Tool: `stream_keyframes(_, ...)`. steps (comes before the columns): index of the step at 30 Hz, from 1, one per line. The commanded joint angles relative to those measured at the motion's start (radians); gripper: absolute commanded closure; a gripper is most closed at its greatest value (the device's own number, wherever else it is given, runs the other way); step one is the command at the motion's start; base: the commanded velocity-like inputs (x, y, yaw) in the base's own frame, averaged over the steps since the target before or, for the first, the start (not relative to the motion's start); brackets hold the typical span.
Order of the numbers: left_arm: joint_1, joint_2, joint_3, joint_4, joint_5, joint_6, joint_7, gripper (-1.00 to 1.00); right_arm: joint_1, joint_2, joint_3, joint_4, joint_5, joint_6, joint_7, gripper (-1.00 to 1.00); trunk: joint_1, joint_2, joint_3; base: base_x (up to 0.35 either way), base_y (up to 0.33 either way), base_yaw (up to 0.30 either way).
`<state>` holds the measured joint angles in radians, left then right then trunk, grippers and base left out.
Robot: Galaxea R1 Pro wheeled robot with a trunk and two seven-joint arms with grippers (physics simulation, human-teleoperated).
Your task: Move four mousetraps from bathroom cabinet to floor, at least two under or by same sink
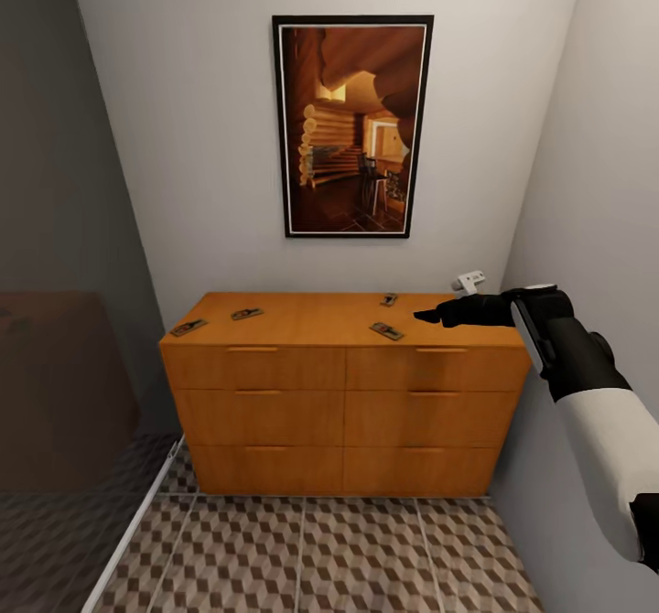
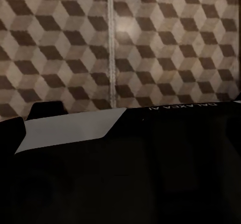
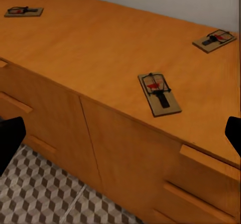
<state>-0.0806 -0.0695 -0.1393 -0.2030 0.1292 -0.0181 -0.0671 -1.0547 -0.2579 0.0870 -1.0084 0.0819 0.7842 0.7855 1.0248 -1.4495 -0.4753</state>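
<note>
Bathroom corner, cabinet point(image 1: 343, 384) top as surface. Right tool point(image 1: 428, 317), fingers apart, hovers just right of nearest mousetrap point(image 1: 386, 330), whose long axis runs diagonally; right arm nearer.

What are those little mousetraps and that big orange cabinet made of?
The mousetraps look like small flat wooden boards, pale brown and matte, with dark parts on top that seem to be thin metal wire, plus a red bit. The cabinet looks like smooth orange-brown wood with faint grain streaks and a soft sheen; since this is a computer-made picture, it could just be a wood-look surface.
</note>
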Motion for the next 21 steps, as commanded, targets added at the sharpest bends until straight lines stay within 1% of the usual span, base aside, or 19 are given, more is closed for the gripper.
stream_keyframes(1,-0.001,0.001,-0.008,0.0,0.01,-0.002,0.0,-1.0,-0.001,-0.001,0.001,-0.001,0.009,0.001,0.007,-1.0,0.0,-0.001,-0.001,0.151,-0.151,0.0)
stream_keyframes(15,-0.001,0.001,-0.007,0.0,0.01,-0.002,-0.001,-1.0,-0.001,0.0,0.007,0.001,0.009,0.001,0.008,-1.0,0.0,-0.001,-0.001,0.22,-0.207,0.0)
stream_keyframes(21,-0.001,0.003,-0.007,0.0,0.011,-0.002,-0.002,-1.0,-0.001,0.0,0.008,0.004,0.009,0.001,0.008,-1.0,0.0,-0.001,-0.001,0.106,-0.096,0.0)
